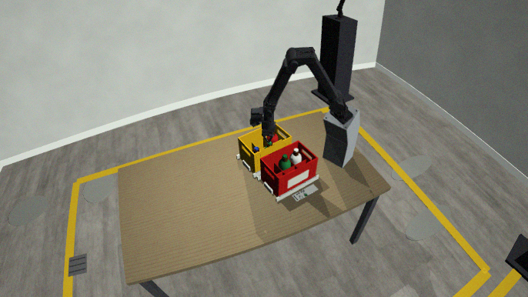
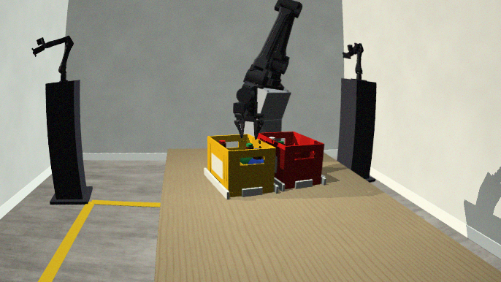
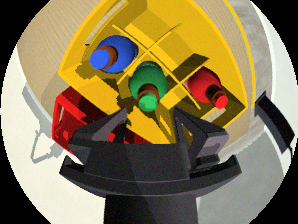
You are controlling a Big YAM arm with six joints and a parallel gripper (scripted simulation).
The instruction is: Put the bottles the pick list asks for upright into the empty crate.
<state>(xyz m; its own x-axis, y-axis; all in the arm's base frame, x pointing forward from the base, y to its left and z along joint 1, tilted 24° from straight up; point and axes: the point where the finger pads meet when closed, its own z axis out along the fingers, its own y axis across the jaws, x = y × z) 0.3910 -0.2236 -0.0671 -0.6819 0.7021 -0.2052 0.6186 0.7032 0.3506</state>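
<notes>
The black two-finger gripper [image 1: 268, 139] [image 2: 248, 137] [image 3: 151, 111] stands open above the yellow plastic crate [image 1: 252, 161] [image 2: 252, 179] [image 3: 82, 86], nearest its green bottle [image 2: 249, 145] [image 3: 148, 82]. Beside that crate, the red plastic crate [image 1: 275, 187] [image 2: 303, 169] [image 3: 65, 107] is partly cut off in the wrist view.

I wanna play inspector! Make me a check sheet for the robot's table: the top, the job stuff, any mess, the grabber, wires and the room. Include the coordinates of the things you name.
Surface: brown wood-grain table [image 1: 185, 208] [image 2: 292, 234], level.
Job's things: open yellow plastic crate [image 1: 249, 158] [image 2: 252, 177] [image 3: 102, 92], holding blue, green and red bottles; open red plastic crate [image 1: 271, 180] [image 2: 303, 172] [image 3: 67, 107] beside it, holding green and white bottles; flat white paper strip [image 1: 312, 189], too small to read.
Clutter: nothing seen.
Grippers: black two-fingered end effector [image 1: 268, 139] [image 2: 249, 137] [image 3: 150, 112], open, above the yellow crate, holding nothing.
Cables: nothing seen.
Surroundings: yellow floor lines [image 1: 71, 223] [image 2: 67, 237]; pale and grey walls.
</notes>
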